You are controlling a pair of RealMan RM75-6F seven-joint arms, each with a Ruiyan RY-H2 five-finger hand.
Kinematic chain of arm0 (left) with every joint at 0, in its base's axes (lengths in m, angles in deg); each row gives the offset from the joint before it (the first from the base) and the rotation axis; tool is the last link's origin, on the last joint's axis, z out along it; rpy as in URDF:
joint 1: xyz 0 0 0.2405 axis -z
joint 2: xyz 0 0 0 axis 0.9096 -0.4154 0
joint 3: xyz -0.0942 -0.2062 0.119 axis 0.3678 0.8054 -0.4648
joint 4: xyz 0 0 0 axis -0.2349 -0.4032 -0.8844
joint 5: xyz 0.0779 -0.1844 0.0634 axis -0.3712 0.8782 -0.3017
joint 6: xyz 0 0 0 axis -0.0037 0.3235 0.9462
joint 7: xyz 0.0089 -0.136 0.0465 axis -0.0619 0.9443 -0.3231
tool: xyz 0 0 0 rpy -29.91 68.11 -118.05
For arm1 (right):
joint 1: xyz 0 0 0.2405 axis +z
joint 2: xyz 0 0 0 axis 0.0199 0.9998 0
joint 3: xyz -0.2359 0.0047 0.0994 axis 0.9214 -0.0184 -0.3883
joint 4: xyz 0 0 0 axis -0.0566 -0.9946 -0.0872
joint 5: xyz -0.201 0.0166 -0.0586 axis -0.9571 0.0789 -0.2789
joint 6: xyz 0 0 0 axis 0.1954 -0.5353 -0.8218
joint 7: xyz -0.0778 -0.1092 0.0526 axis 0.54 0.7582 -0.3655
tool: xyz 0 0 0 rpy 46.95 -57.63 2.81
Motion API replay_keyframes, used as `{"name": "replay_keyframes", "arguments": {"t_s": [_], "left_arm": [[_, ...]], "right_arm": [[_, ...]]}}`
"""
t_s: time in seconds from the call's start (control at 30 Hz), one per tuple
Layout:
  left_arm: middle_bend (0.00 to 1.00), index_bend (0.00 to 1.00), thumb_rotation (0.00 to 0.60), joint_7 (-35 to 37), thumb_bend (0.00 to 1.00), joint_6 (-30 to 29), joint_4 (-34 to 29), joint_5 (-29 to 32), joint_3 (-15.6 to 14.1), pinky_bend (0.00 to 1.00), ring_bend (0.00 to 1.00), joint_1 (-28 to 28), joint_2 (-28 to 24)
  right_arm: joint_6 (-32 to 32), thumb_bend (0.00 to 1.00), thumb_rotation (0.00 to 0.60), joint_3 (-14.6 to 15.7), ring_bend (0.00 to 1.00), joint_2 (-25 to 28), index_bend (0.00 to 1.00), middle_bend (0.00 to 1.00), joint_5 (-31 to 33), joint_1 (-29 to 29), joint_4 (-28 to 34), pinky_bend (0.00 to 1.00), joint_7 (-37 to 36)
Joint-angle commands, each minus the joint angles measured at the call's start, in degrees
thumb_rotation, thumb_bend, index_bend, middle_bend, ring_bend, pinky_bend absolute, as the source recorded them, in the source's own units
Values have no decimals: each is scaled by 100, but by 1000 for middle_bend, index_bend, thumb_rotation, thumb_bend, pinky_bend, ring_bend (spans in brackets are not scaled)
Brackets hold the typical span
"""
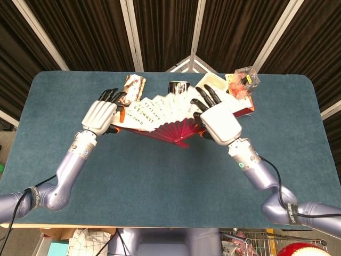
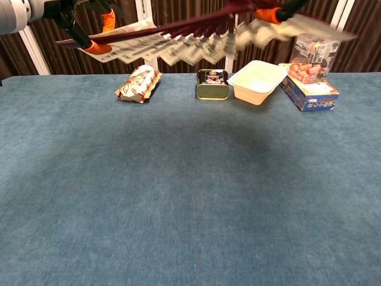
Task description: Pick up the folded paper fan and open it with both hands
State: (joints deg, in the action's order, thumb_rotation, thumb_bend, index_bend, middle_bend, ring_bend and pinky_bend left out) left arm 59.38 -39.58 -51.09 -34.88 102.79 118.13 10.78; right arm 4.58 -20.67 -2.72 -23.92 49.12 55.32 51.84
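Paper fan (image 1: 160, 114) spread wide open, red ribs, held aloft.

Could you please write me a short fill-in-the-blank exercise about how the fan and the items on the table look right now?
1. The paper fan is spread ____ above the table.
2. Its two ends are held by the left hand and the ____ hand.
3. The fan's ribs are dark ____ in colour.
4. In the chest view, the small tin can stands between the wrapped snack packet and the pale ____.

Missing words: open; right; red; tray
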Motion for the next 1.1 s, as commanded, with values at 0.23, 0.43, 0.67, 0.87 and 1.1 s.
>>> {"name": "replay_keyframes", "arguments": {"t_s": [0.23,0.43,0.67,0.87,1.1], "left_arm": [[112,699,600,-53,506,-97,-97,-84,-132,11,0,-101,79],[113,701,600,-48,506,-186,-118,-192,-233,11,0,-208,149],[113,702,600,-72,506,-258,-230,-307,-322,10,0,-314,133],[113,702,600,-113,506,-392,-405,-505,-464,11,0,-446,156],[113,700,600,-160,506,-540,-517,-711,-640,11,0,-627,210]], "right_arm": [[-156,418,600,283,15,13,765,302,-198,-285,-83,0,87],[-283,419,600,477,18,49,769,306,-380,-497,-147,0,103],[-432,418,600,651,18,122,769,306,-525,-743,-147,0,45],[-610,418,600,829,18,149,770,306,-724,-967,-87,0,3],[-743,419,600,1011,18,153,770,306,-921,-1196,-97,0,-41]]}}
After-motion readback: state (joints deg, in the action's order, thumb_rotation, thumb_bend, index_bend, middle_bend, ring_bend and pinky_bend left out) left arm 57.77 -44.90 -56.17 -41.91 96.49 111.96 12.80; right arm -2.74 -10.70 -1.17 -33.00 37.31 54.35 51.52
